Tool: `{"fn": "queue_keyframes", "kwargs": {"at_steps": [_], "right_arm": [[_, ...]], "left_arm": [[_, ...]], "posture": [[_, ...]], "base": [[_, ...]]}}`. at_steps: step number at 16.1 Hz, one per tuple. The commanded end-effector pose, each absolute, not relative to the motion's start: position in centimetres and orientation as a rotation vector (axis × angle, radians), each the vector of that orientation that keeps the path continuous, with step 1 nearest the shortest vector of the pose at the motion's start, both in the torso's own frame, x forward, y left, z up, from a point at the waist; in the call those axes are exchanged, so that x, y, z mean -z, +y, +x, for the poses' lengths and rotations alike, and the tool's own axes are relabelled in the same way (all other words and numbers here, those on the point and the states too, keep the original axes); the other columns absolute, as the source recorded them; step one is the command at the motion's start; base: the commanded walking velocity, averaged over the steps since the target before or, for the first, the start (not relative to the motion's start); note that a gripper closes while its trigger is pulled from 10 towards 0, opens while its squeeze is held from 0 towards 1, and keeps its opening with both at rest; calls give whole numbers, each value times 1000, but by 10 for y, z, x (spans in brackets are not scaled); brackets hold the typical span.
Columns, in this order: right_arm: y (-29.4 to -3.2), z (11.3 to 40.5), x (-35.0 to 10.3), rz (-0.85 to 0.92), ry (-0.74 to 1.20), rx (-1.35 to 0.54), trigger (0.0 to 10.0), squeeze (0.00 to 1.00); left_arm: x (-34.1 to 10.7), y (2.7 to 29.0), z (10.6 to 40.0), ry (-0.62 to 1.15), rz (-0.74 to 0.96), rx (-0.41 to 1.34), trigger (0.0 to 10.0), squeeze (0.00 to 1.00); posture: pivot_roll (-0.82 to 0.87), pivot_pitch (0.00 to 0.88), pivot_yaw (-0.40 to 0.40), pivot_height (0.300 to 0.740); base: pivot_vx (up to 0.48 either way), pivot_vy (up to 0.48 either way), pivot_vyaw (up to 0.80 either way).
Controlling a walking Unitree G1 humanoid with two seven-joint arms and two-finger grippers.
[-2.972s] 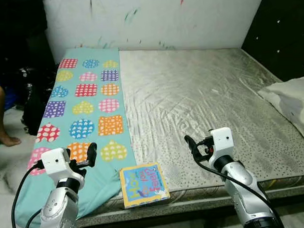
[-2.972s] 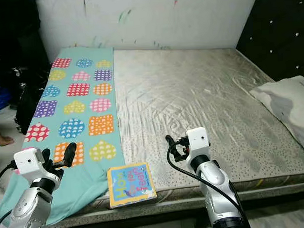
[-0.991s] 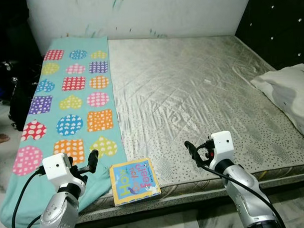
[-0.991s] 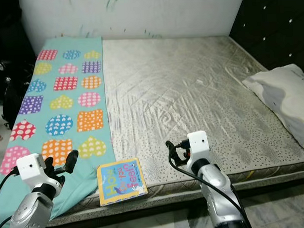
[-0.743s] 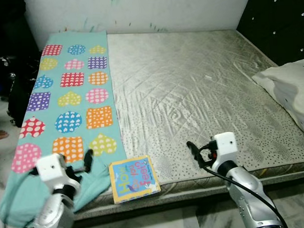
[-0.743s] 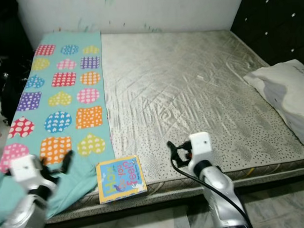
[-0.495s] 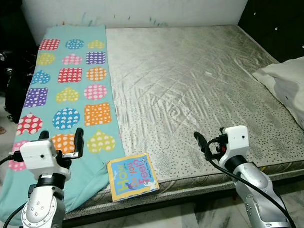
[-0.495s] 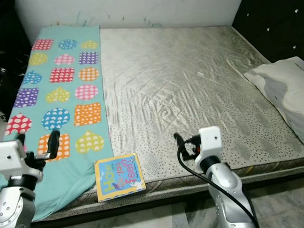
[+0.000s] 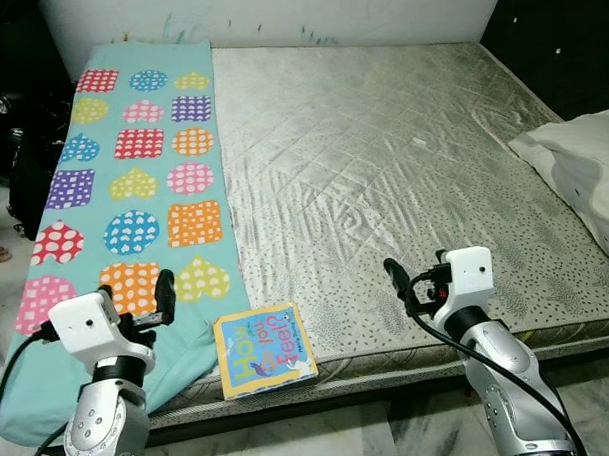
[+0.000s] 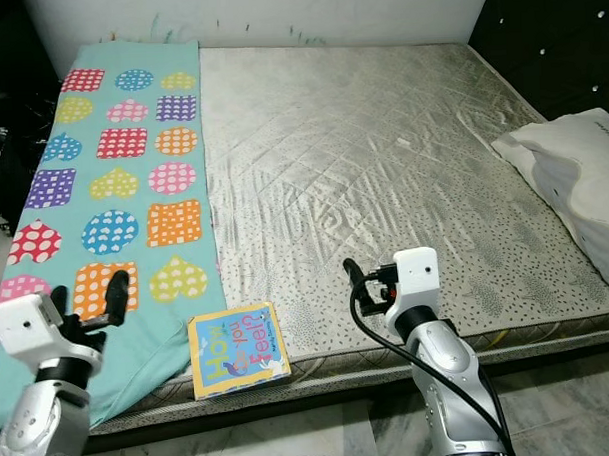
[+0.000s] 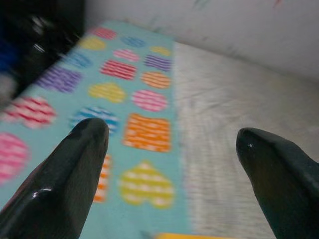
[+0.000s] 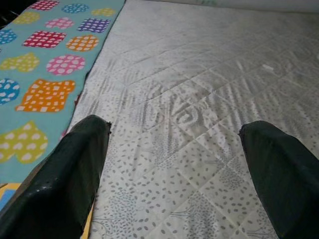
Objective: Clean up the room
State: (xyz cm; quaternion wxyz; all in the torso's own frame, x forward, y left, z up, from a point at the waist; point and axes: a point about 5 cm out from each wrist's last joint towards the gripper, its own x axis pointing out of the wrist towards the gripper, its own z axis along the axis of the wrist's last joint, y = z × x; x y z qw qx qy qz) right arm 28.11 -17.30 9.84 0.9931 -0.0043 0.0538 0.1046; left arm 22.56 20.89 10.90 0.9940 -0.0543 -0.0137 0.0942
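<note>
Book (image 9: 264, 349) in the same place as before, both jaws open.

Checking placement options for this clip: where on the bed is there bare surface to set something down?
The widest bare patch is the grey mattress, between the patterned blanket along its left side and the white pillow at its right edge. The near-left corner is crowded: the book lies there beside the blanket's hem, between the left gripper and right gripper.
</note>
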Motion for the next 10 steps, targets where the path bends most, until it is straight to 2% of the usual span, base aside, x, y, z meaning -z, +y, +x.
{"fn": "queue_keyframes", "kwargs": {"at_steps": [1, 5, 10], "right_arm": [[-174, 282, -101, -28, 97, -201, 10000, 0], [-174, 284, -100, -42, 97, -193, 10000, 0], [-171, 286, -99, -32, 85, -191, 10000, 0]], "left_arm": [[-109, 208, 228, -33, 32, -190, 10000, 0], [-112, 199, 230, -59, 217, -151, 10000, 0], [-103, 193, 229, -50, 106, -100, 10000, 0]], "posture": [[-113, 124, -77, 740], [-113, 115, -76, 740], [-105, 85, -78, 740]], "base": [[0, 0, 0], [0, 0, 0], [0, 0, 0]]}}
